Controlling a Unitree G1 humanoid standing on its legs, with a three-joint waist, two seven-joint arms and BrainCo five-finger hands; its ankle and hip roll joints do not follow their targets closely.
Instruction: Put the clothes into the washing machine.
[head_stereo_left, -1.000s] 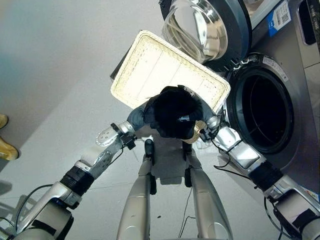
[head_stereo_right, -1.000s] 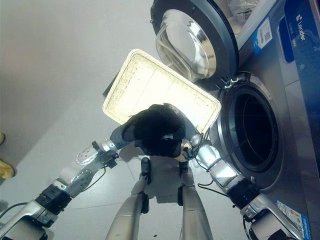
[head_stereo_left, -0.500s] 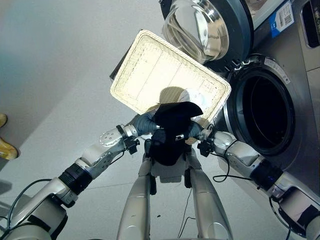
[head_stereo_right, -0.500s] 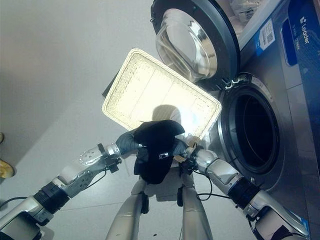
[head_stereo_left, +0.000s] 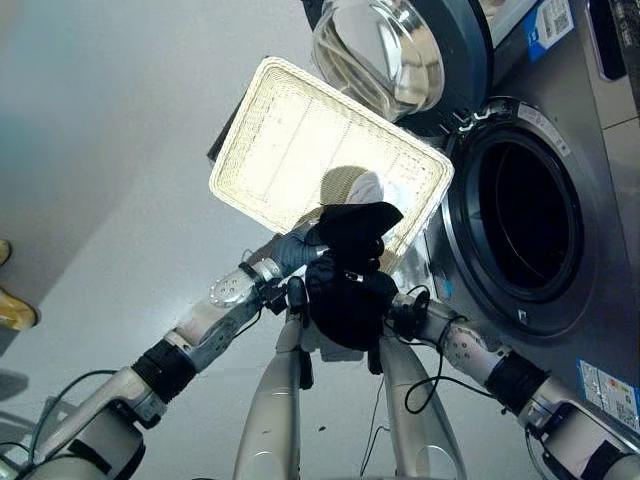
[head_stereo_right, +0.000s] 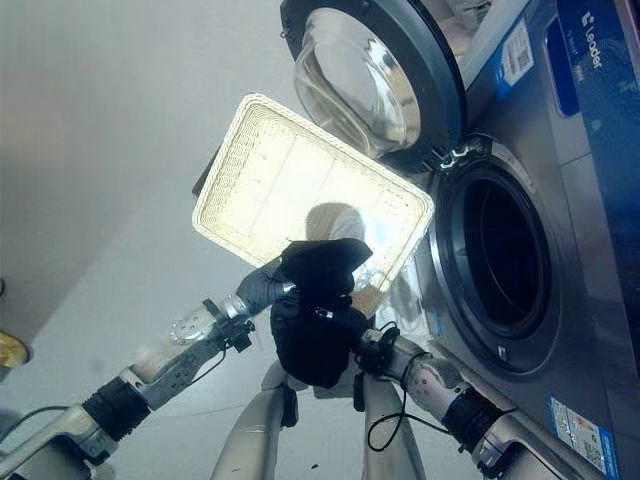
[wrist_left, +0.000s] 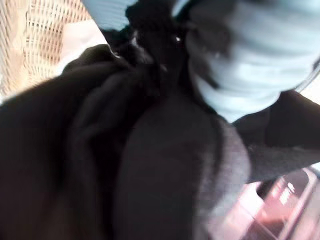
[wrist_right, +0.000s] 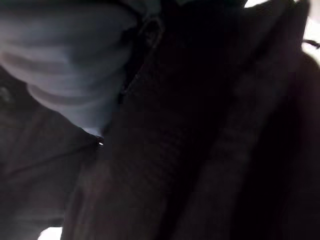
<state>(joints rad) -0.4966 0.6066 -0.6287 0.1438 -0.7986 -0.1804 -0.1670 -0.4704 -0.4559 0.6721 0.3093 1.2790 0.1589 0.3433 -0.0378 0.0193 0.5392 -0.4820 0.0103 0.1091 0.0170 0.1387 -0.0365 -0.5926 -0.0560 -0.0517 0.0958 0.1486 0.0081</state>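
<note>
Grey floor carries one white wicker basket (head_stereo_left: 300, 140) beside one washing machine (head_stereo_left: 560, 230), door (head_stereo_left: 400, 50) open. One black garment (head_stereo_left: 350, 285) hides both hands' fingers, left hand (head_stereo_left: 298, 245) and right hand (head_stereo_left: 400, 315); their grip I cannot tell.

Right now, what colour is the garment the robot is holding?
Black, clearest in the left eye view: the garment hangs between both hands.

Head views are bright, the wicker basket (head_stereo_left: 290, 130) is partly blown out with glare, and both wrist views are dark, blurry smears of black clothing (wrist_left: 100, 165).
</note>
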